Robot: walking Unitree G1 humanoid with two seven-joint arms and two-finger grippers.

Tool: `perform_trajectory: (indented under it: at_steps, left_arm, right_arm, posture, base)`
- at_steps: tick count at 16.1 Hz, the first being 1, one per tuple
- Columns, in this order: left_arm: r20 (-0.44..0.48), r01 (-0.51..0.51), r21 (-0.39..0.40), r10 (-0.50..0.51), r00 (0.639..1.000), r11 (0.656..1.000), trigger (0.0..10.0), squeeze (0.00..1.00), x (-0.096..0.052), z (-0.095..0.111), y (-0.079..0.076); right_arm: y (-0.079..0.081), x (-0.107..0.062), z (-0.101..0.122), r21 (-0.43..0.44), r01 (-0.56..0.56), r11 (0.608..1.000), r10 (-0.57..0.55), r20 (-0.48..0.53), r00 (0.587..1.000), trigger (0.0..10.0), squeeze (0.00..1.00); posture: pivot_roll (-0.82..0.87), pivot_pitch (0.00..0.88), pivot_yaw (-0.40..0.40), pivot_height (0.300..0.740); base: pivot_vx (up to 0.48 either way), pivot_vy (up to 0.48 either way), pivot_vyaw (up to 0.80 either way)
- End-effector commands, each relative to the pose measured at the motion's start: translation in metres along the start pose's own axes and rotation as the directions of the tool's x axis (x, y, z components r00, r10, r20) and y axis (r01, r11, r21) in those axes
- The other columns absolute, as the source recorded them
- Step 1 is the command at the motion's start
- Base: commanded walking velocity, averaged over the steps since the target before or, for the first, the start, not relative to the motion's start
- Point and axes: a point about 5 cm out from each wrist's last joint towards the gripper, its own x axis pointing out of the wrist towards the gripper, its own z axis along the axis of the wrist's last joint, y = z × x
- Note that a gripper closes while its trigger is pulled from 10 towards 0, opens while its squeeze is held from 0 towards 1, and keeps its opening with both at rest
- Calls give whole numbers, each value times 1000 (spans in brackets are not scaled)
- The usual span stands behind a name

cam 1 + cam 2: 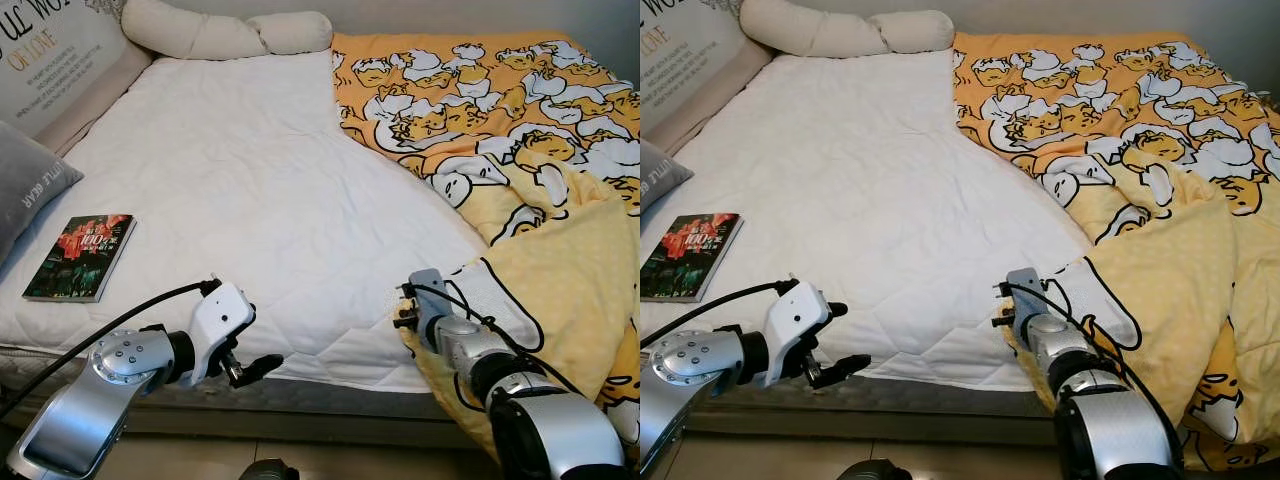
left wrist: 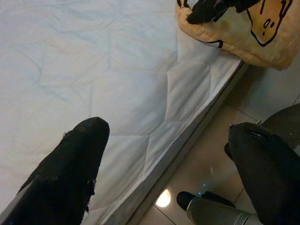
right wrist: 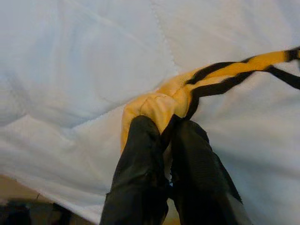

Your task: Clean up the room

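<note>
Right arm: silver, reaching forward from the lower right to the near edge of the bed; its wrist lies against the folded-over corner of the blanket. Right gripper (image 3: 164, 131): black fingers pressed together, pinching the yellow, black-trimmed hem of the blanket; the fingertips are at the edge of the cloth, though from the head views they cannot be made out. Blanket (image 1: 560, 250): orange and yellow with a cartoon print, spread over the right half of the bed, pale yellow underside turned up at the near corner, far right portion cut off by the frame edge. Left arm: silver, bent at the elbow, forearm angled toward the middle of the bed's near edge, cable trailing back from the wrist. Left gripper (image 1: 250, 368): held over the mattress edge, touching nothing, fingers spread wide apart in the left wrist view. Mattress cover (image 1: 250, 180): white, quilted, bare on the left half. Book (image 1: 80, 257): dark cover with red lettering, lying flat near the left edge of the bed, well apart from both grippers. Grey cushion (image 1: 25, 185): left edge, partly cut off. Long cream pillow (image 1: 225, 32): at the head of the bed. Printed pillow: lettering only partly legible.
</note>
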Motion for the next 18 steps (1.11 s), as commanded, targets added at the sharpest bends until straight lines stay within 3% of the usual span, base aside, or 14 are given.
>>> perform_trajectory:
  at_steps: [1,3,6,18]
  left_arm:
    - [6,11,16,-11,1000,1000,10000,31,0,4,-1]
    - [7,6,6,-6,1000,1000,10000,31,-1,3,-2]
    - [8,3,-2,-3,1000,1000,10000,35,-1,1,-3]
    - [8,3,-2,-3,1000,1000,10000,35,-1,1,-3]
  right_arm:
    - [5,0,-9,-24,-82,996,81,-29,996,0,0]
    - [7,-3,-24,-69,-249,966,243,-88,966,0,0]
    - [-6,-21,-66,-113,-528,842,490,-247,836,0,0]
    - [-6,-21,-66,-113,-528,842,490,-247,836,0,0]
  posture:
    - [151,0,68,740]
    - [148,0,64,740]
    - [133,0,63,740]
    - [133,0,63,740]
  base:
    - [0,0,0]
    - [0,0,0]
    - [0,0,0]
    - [0,0,0]
